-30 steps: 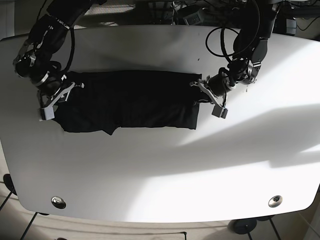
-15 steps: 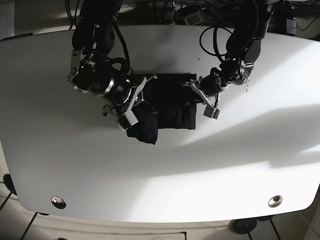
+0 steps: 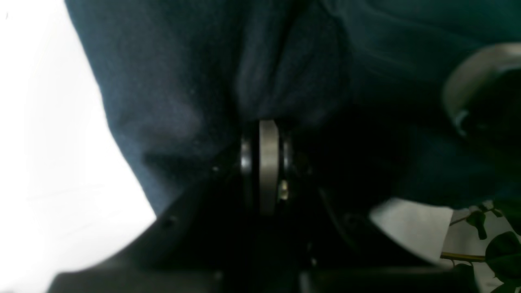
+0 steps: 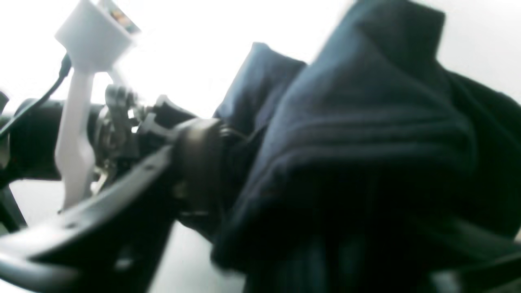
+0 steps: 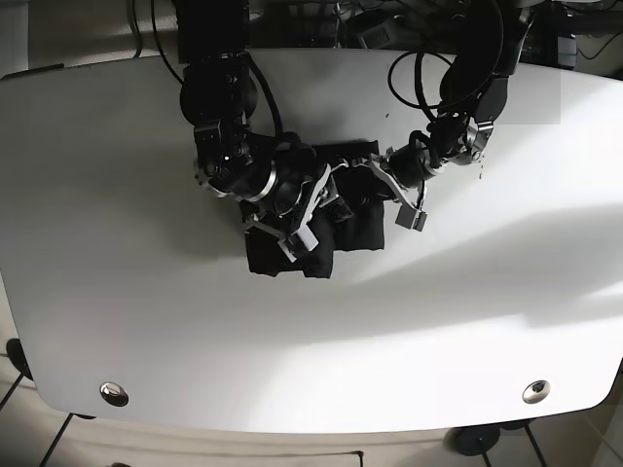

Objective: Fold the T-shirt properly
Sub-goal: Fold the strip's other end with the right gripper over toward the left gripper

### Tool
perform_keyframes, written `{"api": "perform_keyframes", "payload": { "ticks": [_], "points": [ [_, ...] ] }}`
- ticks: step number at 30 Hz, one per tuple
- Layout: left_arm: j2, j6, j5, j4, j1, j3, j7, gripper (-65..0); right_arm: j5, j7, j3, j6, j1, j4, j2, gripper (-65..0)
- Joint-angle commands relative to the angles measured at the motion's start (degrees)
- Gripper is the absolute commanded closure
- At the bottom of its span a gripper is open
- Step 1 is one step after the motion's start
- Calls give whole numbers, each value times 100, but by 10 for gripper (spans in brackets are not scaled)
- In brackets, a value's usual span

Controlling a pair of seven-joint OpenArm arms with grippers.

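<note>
The dark navy T-shirt (image 5: 355, 233) lies bunched in a short folded bundle at the middle of the white table (image 5: 146, 292). My right gripper (image 5: 310, 219) is over the bundle's left half, opening on a fold of cloth that drapes over it in the right wrist view (image 4: 366, 142). My left gripper (image 5: 382, 180) is at the bundle's right end, shut on the cloth edge; in the left wrist view the cloth (image 3: 171, 81) is pinched between the closed fingers (image 3: 266, 162). The two grippers are close together. The left arm's gripper (image 4: 195, 162) shows in the right wrist view.
Cables (image 5: 419, 78) hang at the table's back edge behind the left arm. Two metal bolts (image 5: 114, 393) (image 5: 535, 391) sit near the front corners. A bright sunlit band crosses the table's right side.
My right gripper has carried the shirt's left end far to the right, over the rest of the shirt, toward the left gripper. The shirt went from a long strip to a short bundle. The left gripper barely moved.
</note>
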Motion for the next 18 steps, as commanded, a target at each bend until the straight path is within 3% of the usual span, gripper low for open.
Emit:
{"api": "perform_keyframes", "payload": {
  "ticks": [1,3,5,7,9,15,18],
  "points": [
    [13,3,-114,27,13,14,127,0,65,144,-23,-393,136,74,-29,-509],
    [13,-6,-114,27,13,14,119,0,65,118,-339,-569,189,83,59,-569],
    [13,-6,-114,35,13,6,110,0,109,118,-1359,-631,216,364,604,-550],
    [13,-15,-123,35,4,6,110,0,91,100,-1728,-666,198,672,762,-547],
    [13,-15,-123,35,4,6,101,0,126,-172,-1719,-815,189,865,745,-547],
    [-5,-23,-123,545,198,-434,101,0,170,-199,-1473,-798,198,1243,736,-547],
    [-49,-23,-70,1073,453,-988,127,0,988,-190,-726,-789,198,1243,745,-545]
  ]
}}
